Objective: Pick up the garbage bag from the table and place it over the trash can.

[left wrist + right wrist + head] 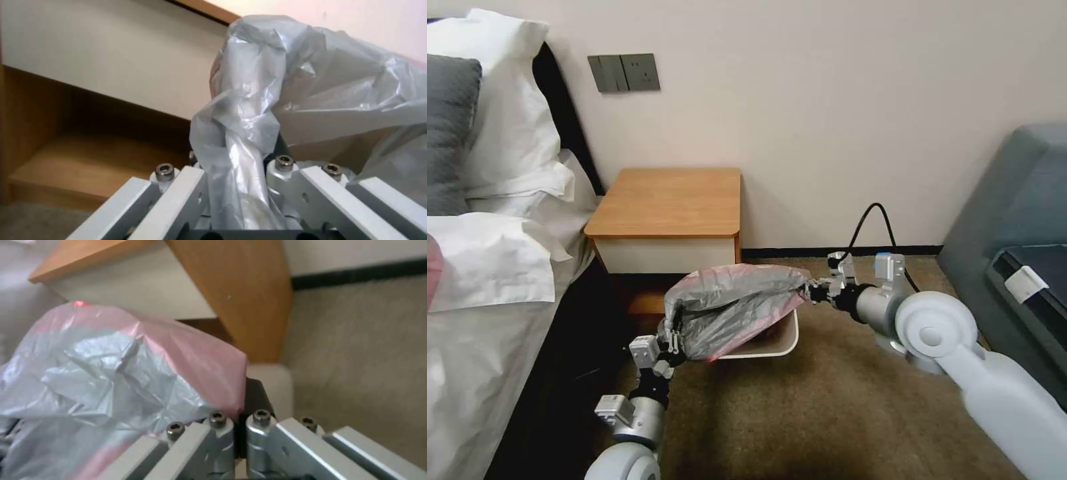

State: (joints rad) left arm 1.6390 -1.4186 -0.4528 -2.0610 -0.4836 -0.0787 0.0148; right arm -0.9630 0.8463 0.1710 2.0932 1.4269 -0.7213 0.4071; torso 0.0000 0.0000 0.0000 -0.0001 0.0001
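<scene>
Garbage bag (730,303) stretched between two grippers above the trash can (784,340), on brown carpet (827,413) in front of the table (670,203).

Head view: left gripper (672,340) and right gripper (810,291) each pinch a bag end; bed (487,280) to the left, sofa (1014,220) to the right. Left wrist view: fingers (285,166) clamp bunched plastic before the white drawer front (111,56). Right wrist view: fingers (218,421) pressed on the pinkish edge (195,350).
</scene>
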